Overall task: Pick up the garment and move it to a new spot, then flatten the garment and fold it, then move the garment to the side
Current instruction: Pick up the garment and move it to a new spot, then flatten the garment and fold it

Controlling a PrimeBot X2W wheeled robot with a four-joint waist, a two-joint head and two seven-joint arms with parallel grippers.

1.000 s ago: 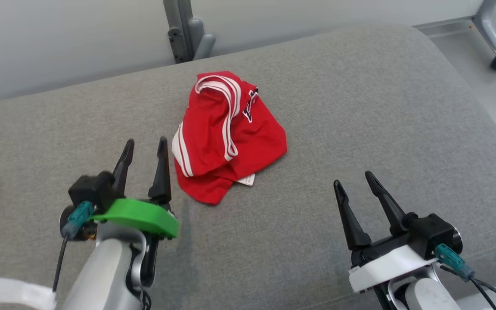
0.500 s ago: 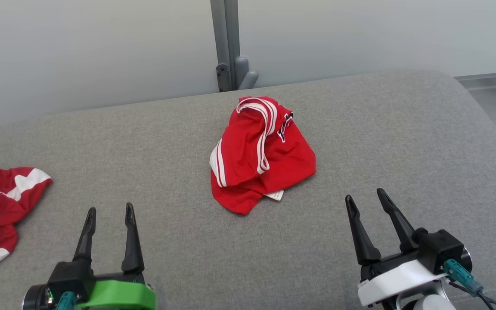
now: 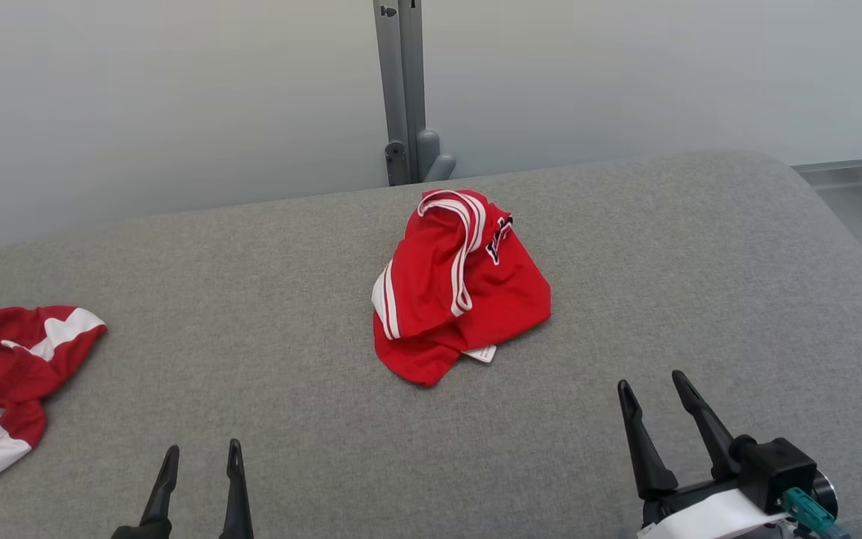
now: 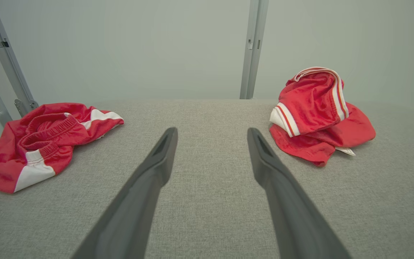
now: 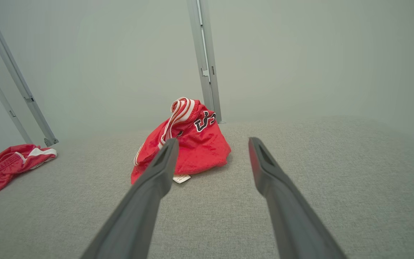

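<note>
A crumpled red garment [image 3: 461, 288] with white stripes is seen lying in a heap on the grey fabric-covered tabletop [image 3: 700, 247], near the middle and toward the far edge, just in front of a grey upright post [image 3: 401, 90]. A small white label [image 3: 480, 353] is tucked out at its near side, and dark lettering can be made out on one fold in the right wrist view. The garment is touched by neither claw.

The left claw [image 3: 202, 448] is held at the near left, above the tabletop, with its two fingers spread wide and nothing between them. In the left wrist view the garment [image 4: 318, 115] is found off to the right of the fingers. The right claw [image 3: 651, 380] is held at the near right, likewise wide open and empty, and is kept well apart from the garment.

A second garment [image 3: 4, 374], red with white panels, is seen bunched at the far left of the tabletop, well apart from the first.
</note>
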